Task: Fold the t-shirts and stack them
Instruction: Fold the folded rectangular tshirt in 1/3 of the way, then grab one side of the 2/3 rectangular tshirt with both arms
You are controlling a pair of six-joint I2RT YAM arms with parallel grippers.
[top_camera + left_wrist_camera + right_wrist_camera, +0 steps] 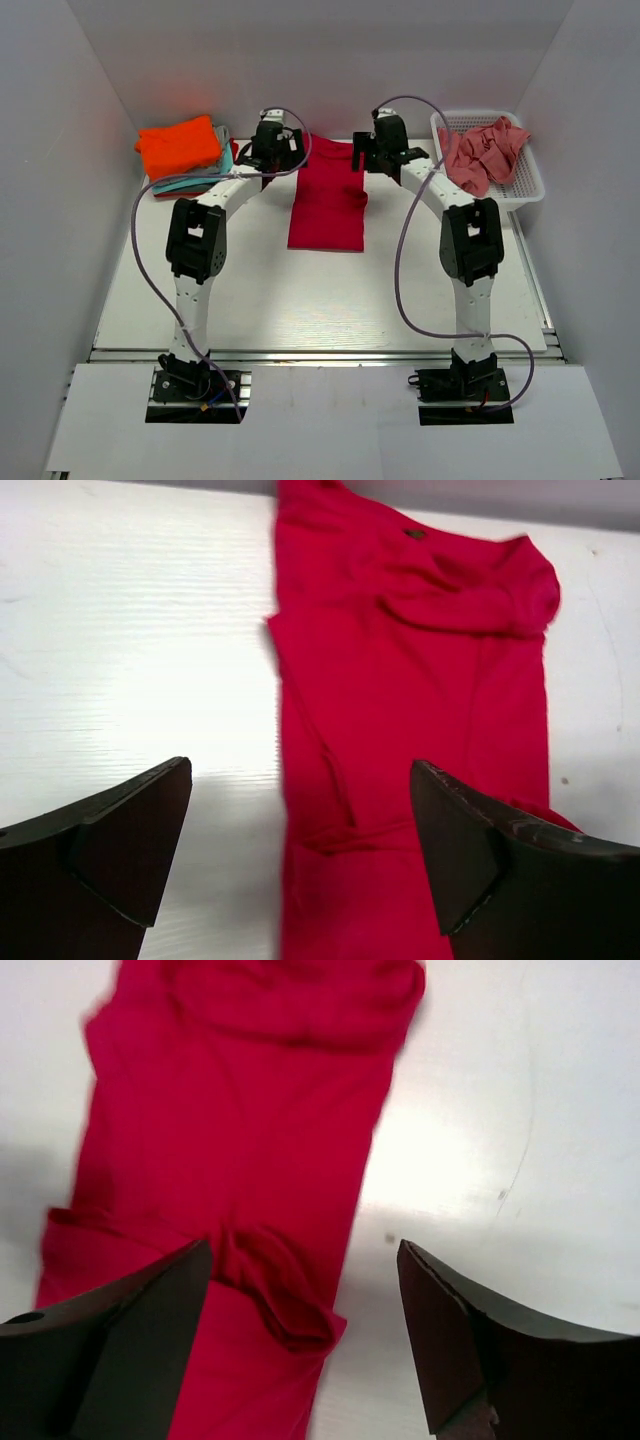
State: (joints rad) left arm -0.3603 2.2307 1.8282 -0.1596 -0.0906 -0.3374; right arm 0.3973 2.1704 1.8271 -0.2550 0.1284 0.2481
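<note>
Clearly spread wide, gripping nothing: left hand (pixel 300 770) and right hand (pixel 302 1245), above the far end of the red shirt (pixel 327 205) lying flat on the tabletop (pixel 300 300).

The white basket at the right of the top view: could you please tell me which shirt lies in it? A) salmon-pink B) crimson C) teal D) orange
A: a crumpled salmon-pink shirt fills the white basket; the crimson shirt lies on the table.

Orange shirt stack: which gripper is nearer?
Left. The left gripper sits just right of the orange shirt, over the crimson shirt's far-left corner; the right gripper is farther right, beside the basket.
</note>
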